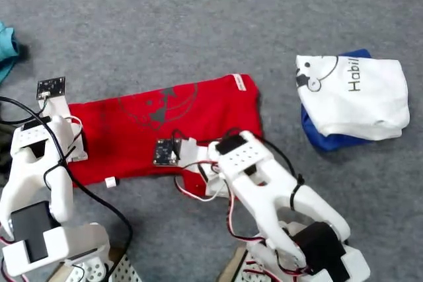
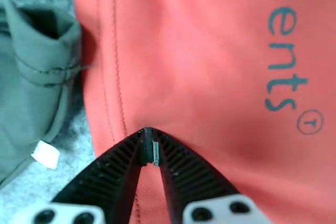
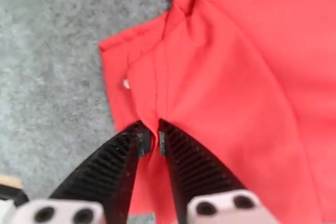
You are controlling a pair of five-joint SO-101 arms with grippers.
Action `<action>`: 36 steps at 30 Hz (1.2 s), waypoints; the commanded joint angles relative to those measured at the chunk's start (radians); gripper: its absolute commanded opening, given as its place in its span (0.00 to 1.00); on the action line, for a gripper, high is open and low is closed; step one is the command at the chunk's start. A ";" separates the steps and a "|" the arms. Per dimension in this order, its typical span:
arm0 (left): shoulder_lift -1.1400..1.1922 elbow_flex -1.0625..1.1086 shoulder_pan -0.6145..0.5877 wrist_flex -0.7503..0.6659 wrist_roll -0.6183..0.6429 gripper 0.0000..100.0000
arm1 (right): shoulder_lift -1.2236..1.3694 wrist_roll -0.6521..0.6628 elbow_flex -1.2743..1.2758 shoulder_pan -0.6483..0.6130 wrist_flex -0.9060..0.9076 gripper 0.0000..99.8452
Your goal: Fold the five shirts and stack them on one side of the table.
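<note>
The grey desk (image 1: 198,31) carries everything, and the red shirt (image 1: 198,113) lies spread flat across its middle, the biggest thing on it. Well apart from the red shirt, on its far right side, a folded white shirt (image 1: 360,97) rests on top of a folded blue shirt (image 1: 327,140). Well to the left of the red shirt, a teal cloth (image 1: 6,47) shows at the desk's edge. My left pincer (image 2: 148,148) is closed, resting on the red shirt beside a stitched seam at its left end. My right pincer (image 3: 149,140) is clamped on a raised fold of the red shirt at its near edge. Just beside the red shirt's left end lies a grey-green cloth (image 2: 37,72) bearing a small white tag (image 2: 46,154).
</note>
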 commanded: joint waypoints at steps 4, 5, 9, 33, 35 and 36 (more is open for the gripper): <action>-0.028 -0.005 0.009 -0.025 -0.002 0.02 | -0.004 -0.006 -0.061 0.015 0.032 0.07; -0.028 -0.005 0.009 -0.025 -0.002 0.02 | -0.004 -0.006 -0.061 0.015 0.032 0.07; -0.027 -0.005 0.009 -0.025 -0.002 0.02 | -0.004 -0.006 -0.062 0.015 0.032 0.05; -0.027 -0.005 0.011 -0.025 -0.002 0.02 | -0.101 -0.012 -0.058 -0.074 0.129 0.02; -0.027 -0.005 0.011 -0.025 -0.002 0.02 | -0.101 -0.012 -0.056 -0.076 0.135 0.02; -0.027 -0.005 0.011 -0.025 -0.002 0.02 | -0.101 -0.012 -0.056 -0.077 0.135 0.02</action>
